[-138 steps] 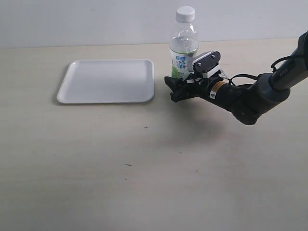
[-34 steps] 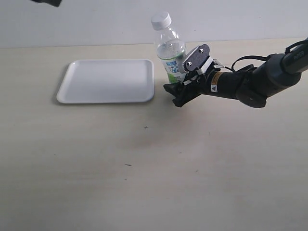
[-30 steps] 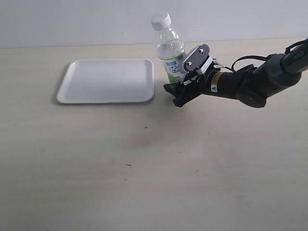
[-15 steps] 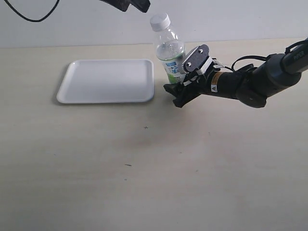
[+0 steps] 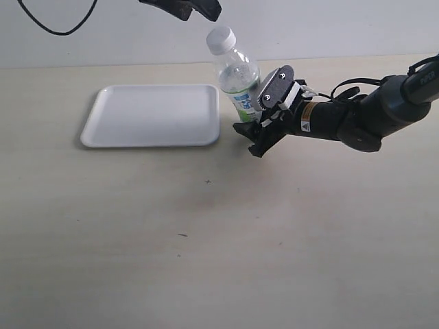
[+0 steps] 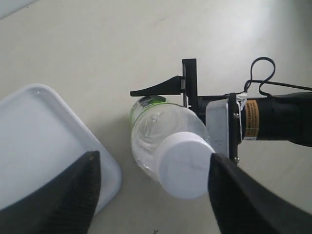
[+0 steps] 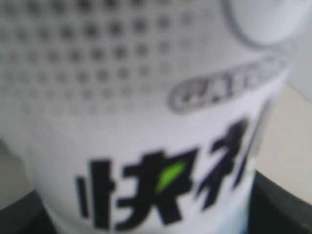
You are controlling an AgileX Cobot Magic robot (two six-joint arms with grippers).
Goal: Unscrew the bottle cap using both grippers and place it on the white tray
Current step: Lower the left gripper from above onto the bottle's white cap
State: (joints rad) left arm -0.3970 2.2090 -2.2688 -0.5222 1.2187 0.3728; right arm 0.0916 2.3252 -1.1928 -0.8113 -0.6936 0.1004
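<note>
The bottle (image 5: pixel 236 74) leans left over the table, its white bottle cap (image 5: pixel 221 40) still on the neck. My right gripper (image 5: pixel 250 131), with the grey screwed plate, is shut on the bottle's labelled lower part; in the right wrist view the label (image 7: pixel 146 146) fills the picture between the dark fingers (image 7: pixel 280 207). The black left gripper (image 5: pixel 204 14) hangs open just above and left of the cap. Seen from the left wrist, the bottle cap (image 6: pixel 187 165) lies between the spread fingers (image 6: pixel 73 195), nearer one of them. The white tray (image 5: pixel 151 115) lies left of the bottle.
A pale wall rises behind the beige table (image 5: pixel 206 240). A black cable (image 5: pixel 48 24) trails from the left arm at the top left. The right arm (image 5: pixel 363 120) stretches in from the right edge, low over the table.
The right gripper has tipped the bottle further left. The left gripper has come in from the top left and now sits over the cap.
</note>
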